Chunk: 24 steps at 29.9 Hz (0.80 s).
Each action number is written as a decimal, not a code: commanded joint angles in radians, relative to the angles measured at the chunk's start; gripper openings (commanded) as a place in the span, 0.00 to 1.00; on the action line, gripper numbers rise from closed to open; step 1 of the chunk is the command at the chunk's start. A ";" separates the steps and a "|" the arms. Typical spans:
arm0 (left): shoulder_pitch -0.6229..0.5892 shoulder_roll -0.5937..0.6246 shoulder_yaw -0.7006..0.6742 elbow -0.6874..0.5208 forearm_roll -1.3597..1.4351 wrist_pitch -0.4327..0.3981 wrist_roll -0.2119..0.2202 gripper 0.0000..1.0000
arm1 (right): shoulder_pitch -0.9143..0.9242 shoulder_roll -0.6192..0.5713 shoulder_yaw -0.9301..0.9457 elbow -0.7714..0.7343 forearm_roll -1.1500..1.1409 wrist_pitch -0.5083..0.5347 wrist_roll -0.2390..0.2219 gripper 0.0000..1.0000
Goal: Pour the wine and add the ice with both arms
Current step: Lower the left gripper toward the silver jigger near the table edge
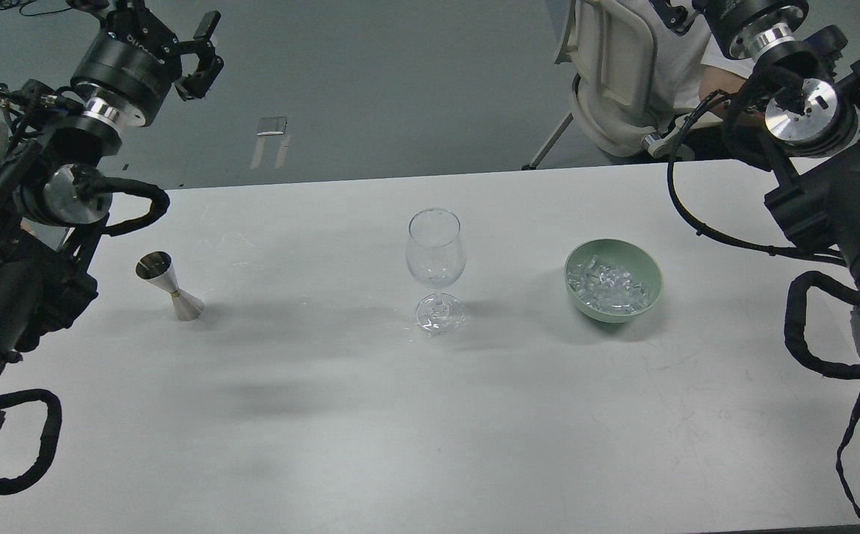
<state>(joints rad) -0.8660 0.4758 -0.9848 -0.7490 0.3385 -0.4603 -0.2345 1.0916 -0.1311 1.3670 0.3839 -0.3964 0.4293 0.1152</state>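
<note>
Below and to the right of the left gripper point(204, 55), a metal jigger point(168, 286) is seen standing upright on the white table point(326, 415), well apart from the black prongs. That gripper is held high at the upper left, above the table's far edge; its fingers are spread apart with nothing between them. No wine can be made out in the jigger from this view — its liquid, if any, cannot be told. Further right of the left gripper, a clear stemmed wine glass point(436, 268) is set upright near the table's middle, and it appears empty. Beyond the glass, a pale green bowl point(613, 280) is placed, and the ice point(612, 285) is heaped inside it as small glassy cubes. The right arm point(830, 185) is raised at the upper right, above and behind the bowl; its gripper is cut off by the picture's top edge, so its opening cannot be judged.
</note>
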 commanded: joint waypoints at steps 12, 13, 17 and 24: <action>0.522 0.323 -0.205 -0.509 -0.165 -0.028 -0.011 0.98 | -0.018 -0.021 0.001 -0.008 -0.001 -0.011 0.006 1.00; 0.597 0.323 -0.265 -0.551 -0.167 -0.024 -0.009 0.98 | -0.018 -0.021 0.001 -0.008 -0.001 -0.011 0.006 1.00; 0.818 0.310 -0.393 -0.690 -0.167 0.005 -0.011 0.98 | -0.018 -0.021 0.001 -0.008 -0.002 -0.011 0.006 1.00; 1.186 0.137 -0.564 -0.837 -0.156 0.019 -0.029 0.98 | -0.024 -0.019 0.000 -0.010 -0.004 -0.014 0.006 1.00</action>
<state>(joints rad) 0.2362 0.6709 -1.5113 -1.5580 0.1808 -0.4423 -0.2617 1.0727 -0.1512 1.3674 0.3747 -0.3988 0.4162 0.1212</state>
